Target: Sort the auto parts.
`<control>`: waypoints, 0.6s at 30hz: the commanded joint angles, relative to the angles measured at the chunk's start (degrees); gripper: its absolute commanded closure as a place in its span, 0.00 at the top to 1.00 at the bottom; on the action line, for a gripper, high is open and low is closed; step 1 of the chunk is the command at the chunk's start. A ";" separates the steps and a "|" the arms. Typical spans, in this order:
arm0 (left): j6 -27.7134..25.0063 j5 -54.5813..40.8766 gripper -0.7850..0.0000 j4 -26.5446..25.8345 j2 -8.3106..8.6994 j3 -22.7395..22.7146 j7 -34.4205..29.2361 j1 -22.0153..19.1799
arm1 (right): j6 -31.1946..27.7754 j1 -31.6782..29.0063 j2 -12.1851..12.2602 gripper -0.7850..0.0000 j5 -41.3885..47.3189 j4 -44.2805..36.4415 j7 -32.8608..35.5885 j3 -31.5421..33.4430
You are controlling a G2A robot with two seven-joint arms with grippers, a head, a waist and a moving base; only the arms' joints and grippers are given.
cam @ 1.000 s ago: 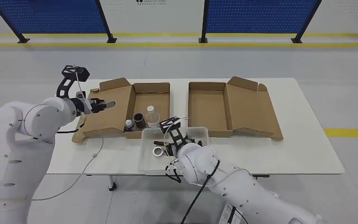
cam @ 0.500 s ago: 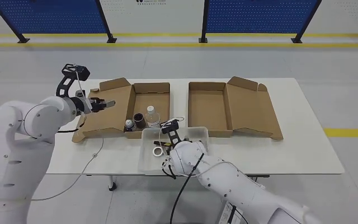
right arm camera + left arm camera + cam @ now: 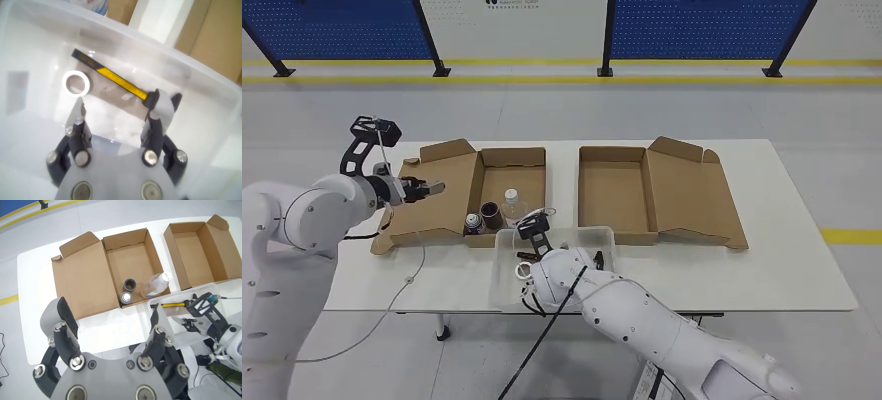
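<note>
The left cardboard box (image 3: 514, 178) holds a clear bottle (image 3: 512, 208) and two dark cylinders (image 3: 489, 212) at its 6 o'clock wall; the left gripper (image 3: 435, 187) hangs over its 9 o'clock flap (image 3: 432, 216).

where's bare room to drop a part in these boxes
The right box has its whole floor bare, and the table before it is bare too. The left box is free at its far end, crowded near by the bottle and black cylinders. The clear bin is tight: ruler, white ring, right gripper.

Two boxes (image 3: 130, 262) (image 3: 192, 256), two cans (image 3: 130, 284) (image 3: 126, 297); one bottle (image 3: 154, 287), bin (image 3: 189, 62), ring (image 3: 76, 83), ruler (image 3: 121, 81)
</note>
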 commanded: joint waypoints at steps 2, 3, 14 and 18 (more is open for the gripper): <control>0.14 0.14 1.00 -0.22 0.07 -0.26 -0.09 0.34 | -0.50 0.39 -1.07 0.66 0.92 2.13 -0.71 -0.32; 0.26 0.14 1.00 -0.25 0.09 -0.33 -0.07 0.41 | -0.66 0.52 -1.39 0.65 1.19 2.83 -0.90 -0.37; 0.78 0.25 1.00 -0.57 0.20 -0.40 0.18 0.50 | -3.27 1.34 -4.16 0.52 3.30 7.75 -2.75 -0.16; 1.07 0.13 1.00 -0.57 0.21 -0.34 0.33 0.46 | -5.18 1.41 -4.93 0.55 4.64 9.53 -4.09 0.37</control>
